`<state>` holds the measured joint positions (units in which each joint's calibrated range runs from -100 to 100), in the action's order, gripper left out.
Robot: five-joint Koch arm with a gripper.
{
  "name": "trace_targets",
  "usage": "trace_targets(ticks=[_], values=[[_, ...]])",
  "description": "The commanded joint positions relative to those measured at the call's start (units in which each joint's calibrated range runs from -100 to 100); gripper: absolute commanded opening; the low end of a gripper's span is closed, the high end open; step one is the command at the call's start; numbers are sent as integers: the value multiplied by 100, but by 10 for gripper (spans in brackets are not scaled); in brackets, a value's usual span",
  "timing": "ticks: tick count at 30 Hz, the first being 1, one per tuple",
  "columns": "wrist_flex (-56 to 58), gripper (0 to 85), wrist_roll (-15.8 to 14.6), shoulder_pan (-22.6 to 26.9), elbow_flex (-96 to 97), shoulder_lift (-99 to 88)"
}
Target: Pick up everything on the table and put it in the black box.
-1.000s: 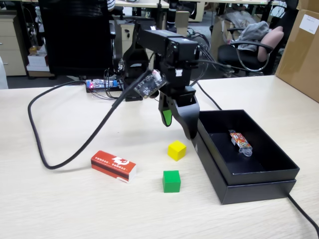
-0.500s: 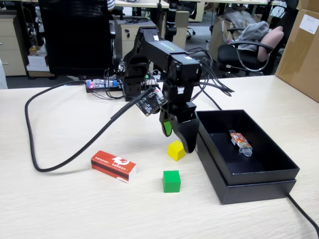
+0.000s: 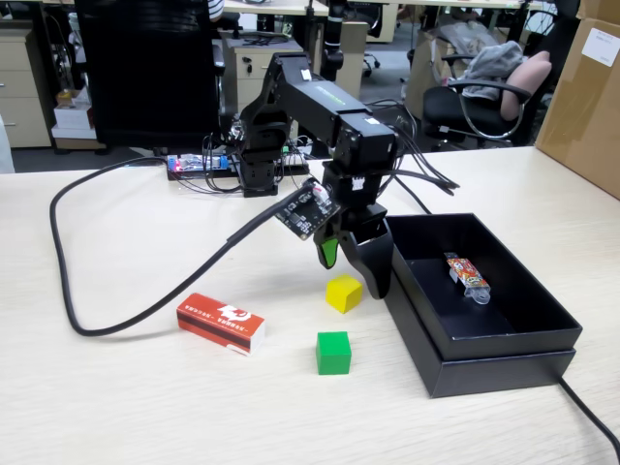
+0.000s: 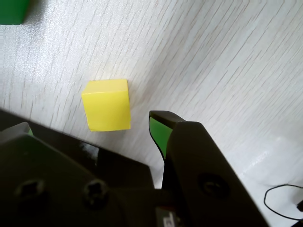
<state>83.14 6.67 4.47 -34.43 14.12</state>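
- Above the yellow cube point(image 3: 343, 293) your claw point(image 3: 354, 276) hangs with jaws apart, holding nothing.
- Both views show you the black box point(image 3: 504, 334); the wrist view crops the green cube point(image 4: 13, 11).

Green cube point(image 4: 12, 11) cropped at wrist view's 11 o'clock corner; gripper's point(image 4: 90, 130) left jaw tip hidden behind own housing; carton point(image 3: 221, 322) logo lettering too small to read.

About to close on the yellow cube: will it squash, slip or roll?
The yellow cube looks rigid with flat faces, so it probably won't squash or roll. Its smooth sides might slip or twist if the jaws meet it off-square. It sits flat on the table, likely light.
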Motion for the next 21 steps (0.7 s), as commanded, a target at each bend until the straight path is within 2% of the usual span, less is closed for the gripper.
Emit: trace_targets(ticks=[1,12,17,19,21], values=[[-94,449,49,29,-165,-64],[-413,447,-34,-15,34,303],[-413,305,-24,-15,25,338],[-413,295,-10,-20,25,349],[-413,229,-5,-20,-2,361]])
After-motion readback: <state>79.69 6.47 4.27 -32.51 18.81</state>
